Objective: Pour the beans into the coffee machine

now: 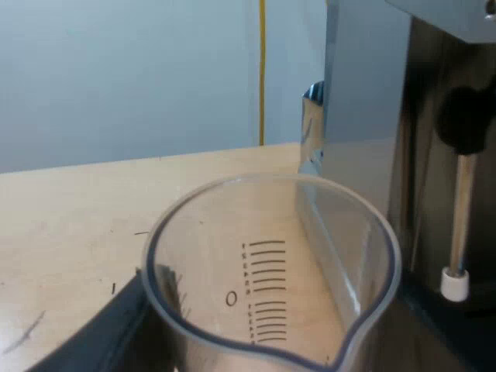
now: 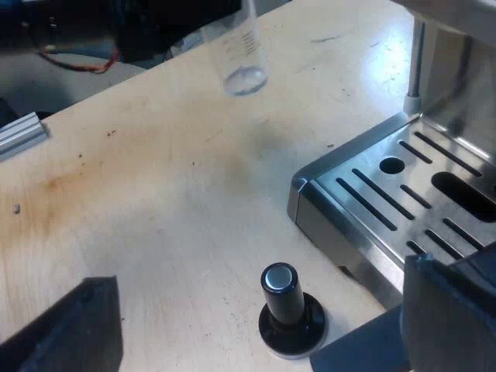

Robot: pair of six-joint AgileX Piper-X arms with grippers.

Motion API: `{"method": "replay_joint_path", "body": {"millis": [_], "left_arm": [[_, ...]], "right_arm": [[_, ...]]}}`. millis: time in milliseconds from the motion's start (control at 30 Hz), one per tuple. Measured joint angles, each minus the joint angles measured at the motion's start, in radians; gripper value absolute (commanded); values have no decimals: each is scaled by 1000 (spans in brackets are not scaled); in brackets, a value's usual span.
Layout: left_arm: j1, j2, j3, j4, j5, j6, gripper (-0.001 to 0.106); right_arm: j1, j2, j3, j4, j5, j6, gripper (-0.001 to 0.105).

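Left gripper (image 1: 263,337) clenched on the measuring glass (image 1: 271,232) — held off the surface (image 1: 70,217), close beside the espresso machine (image 1: 364,116). Right gripper (image 2: 248,333) spread wide over the black-knobbed tamper (image 2: 280,294) — just beside the drip tray (image 2: 387,194).

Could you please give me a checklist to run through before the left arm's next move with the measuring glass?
1. Grip: left gripper shut on the measuring glass, held off the table: ok.
2. Beans in the glass: it looks clear and empty: not ok.
3. Glass above the espresso machine's top: it is low, beside the steam wand: not ok.
4. Path up to the machine's top free: cannot tell.
5. Right gripper out of the way: open, over the tamper by the drip tray: ok.
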Motion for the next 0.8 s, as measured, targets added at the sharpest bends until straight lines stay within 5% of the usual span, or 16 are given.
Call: {"method": "replay_joint_path", "body": {"millis": [400,667,800], "left_arm": [[0,417,0,-374,6,-19,26],[0,578,-29,-471,84,-19,28],[0,602,-34,-487,124,-19,40]], "right_arm": [[0,0,0,0,14,0,79],[0,0,0,0,14,0,79],[0,0,0,0,14,0,79]]}}
